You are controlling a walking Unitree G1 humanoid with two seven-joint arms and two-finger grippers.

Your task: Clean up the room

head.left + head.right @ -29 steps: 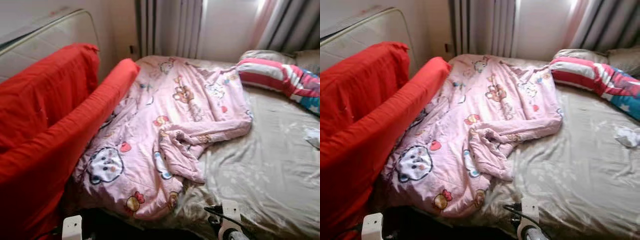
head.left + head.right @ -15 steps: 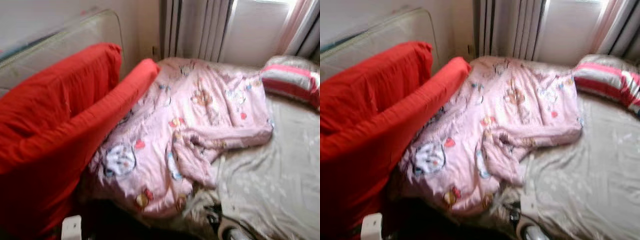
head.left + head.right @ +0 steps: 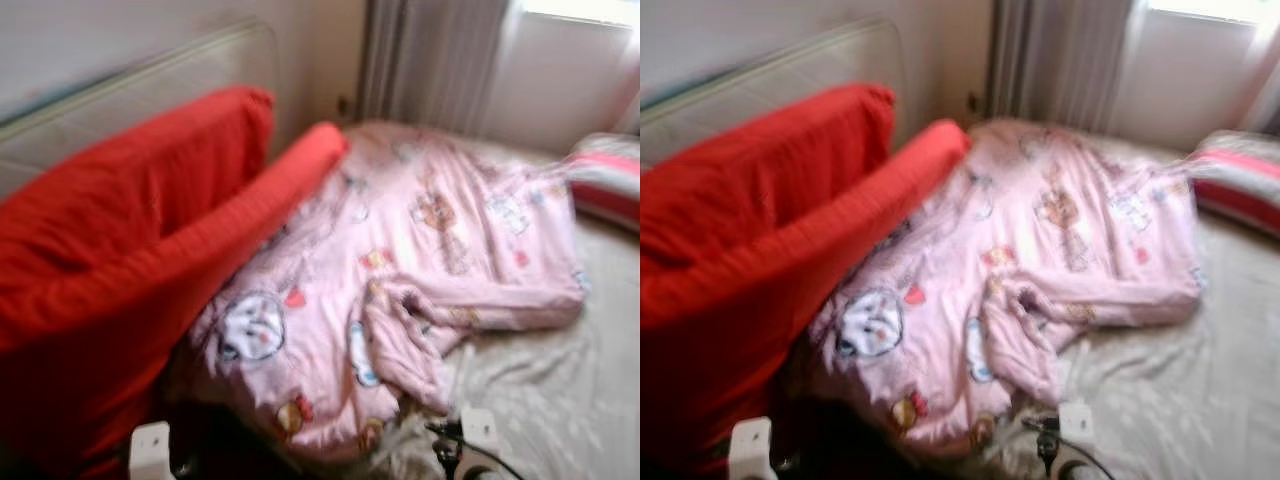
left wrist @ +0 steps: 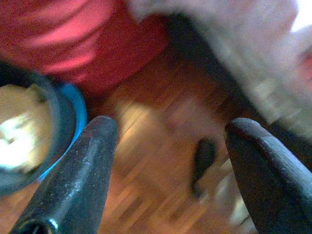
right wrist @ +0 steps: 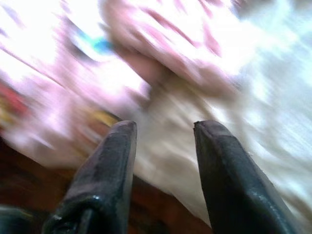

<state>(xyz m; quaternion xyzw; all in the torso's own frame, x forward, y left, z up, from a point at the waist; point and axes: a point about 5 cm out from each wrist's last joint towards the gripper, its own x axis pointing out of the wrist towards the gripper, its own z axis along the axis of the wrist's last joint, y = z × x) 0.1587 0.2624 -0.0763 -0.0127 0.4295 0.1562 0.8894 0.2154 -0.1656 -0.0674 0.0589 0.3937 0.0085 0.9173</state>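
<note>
Motion-blurred pink quilt [image 3: 420, 270], striped pillow [image 3: 608, 180] cut by the edge, unidentifiable dark floor object [image 4: 202, 161].

left claw [image 4: 170, 141]: fingers wide apart, empty | right claw [image 5: 163, 129]: fingers parted, empty

Grey curtains [image 3: 430, 60] hang along the far wall behind the bed, beside a bright window [image 3: 1200, 60]. A pale padded headboard [image 3: 140, 95] stands against the wall. Wooden floor [image 4: 161, 161] shows below.

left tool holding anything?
No. In the left wrist view the left tool has its fingers spread wide with only wooden floor and a dark object lying on it between them.
</note>
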